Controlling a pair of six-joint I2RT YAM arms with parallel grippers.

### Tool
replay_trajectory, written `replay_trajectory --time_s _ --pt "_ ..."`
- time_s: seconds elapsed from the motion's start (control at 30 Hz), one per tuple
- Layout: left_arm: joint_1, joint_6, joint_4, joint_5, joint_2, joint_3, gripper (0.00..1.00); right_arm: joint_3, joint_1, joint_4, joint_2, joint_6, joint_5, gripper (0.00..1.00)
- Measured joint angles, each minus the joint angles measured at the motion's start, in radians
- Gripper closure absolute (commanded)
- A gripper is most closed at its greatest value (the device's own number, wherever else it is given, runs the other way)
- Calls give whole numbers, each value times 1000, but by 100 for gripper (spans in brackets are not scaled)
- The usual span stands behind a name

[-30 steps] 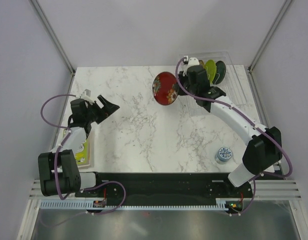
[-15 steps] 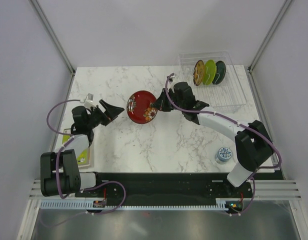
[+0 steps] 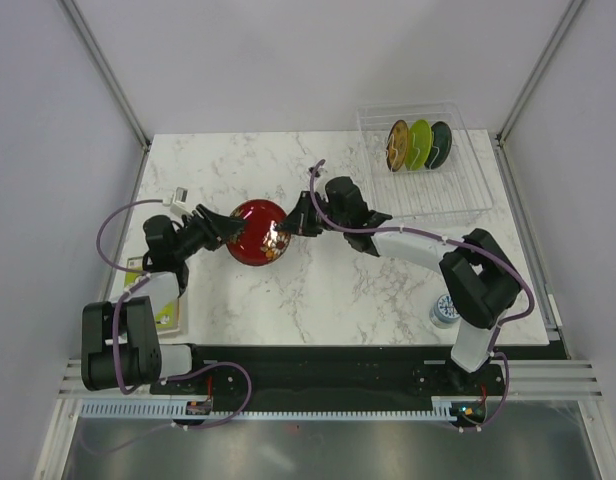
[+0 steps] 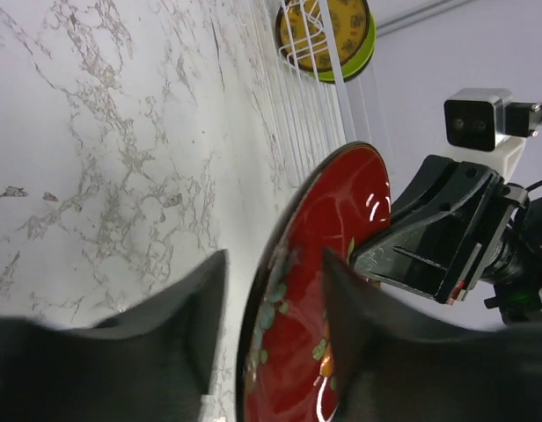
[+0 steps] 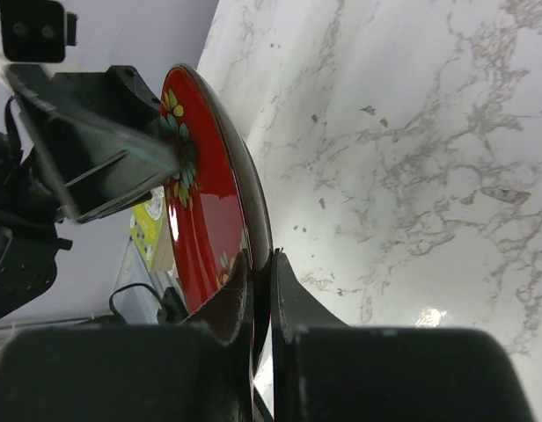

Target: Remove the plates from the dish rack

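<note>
As right fingers (image 5: 293,306) pinch it, the round red plate (image 5: 205,220) gleams.

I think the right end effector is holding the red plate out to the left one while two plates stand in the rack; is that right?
No: three plates stand in the rack: the yellow plate, the green plate and the dark teal plate, as the top view shows. The right end effector holds the red plate out to the left end effector.

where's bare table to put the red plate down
The table is bare near centre, between red plate and cup, and far left beyond the left end effector. Crowded: the dish rack far right, and where the right end effector holds the plate.
</note>
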Motion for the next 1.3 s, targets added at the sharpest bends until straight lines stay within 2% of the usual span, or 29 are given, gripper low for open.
replay_trajectory --time_s 0.07,0.17,0.3,0.33,0.37,0.43,0.47,0.67,0.9,1.0,1.1,1.17,1.2,1.23,1.3 --pt "-1 -7 8 8 11 0 98 2 6 11 0 4 -16 100" --pt "5 -14 46 51 19 5 98 3 -8 -8 1 42 -45 95" --pt "1 -6 -1 49 10 31 98 18 -15 -33 0 43 -50 64" --pt "-2 4 -27 40 3 37 98 27 -11 -57 -1 16 -39 53" --pt "-8 20 -66 17 -10 45 98 34 -8 -82 -3 -11 -18 38" --pt "-17 71 -165 -50 -41 56 98 47 -5 -129 -13 -56 18 32" --pt "-16 96 -219 -95 -54 63 98 57 -6 -162 -23 -84 43 26" --pt "-10 193 -450 -336 -59 98 98 116 -95 -335 -149 -247 224 21" --pt "-10 230 -527 -443 80 159 98 256 -269 -483 -205 -399 387 18" --pt "-10 240 -532 -472 129 168 87 312 -293 -536 -192 -441 430 18" --pt "-10 242 -531 -475 158 187 84 383 -311 -577 -146 -477 476 18" --pt "-11 248 -530 -477 172 205 77 415 -322 -590 -113 -494 501 18" --pt "-11 252 -530 -477 185 216 73 428 -330 -600 -91 -504 515 18" --pt "-11 256 -531 -480 193 223 65 434 -336 -606 -77 -509 520 18" --pt "-11 267 -534 -489 216 235 58 448 -353 -625 -40 -521 534 18"
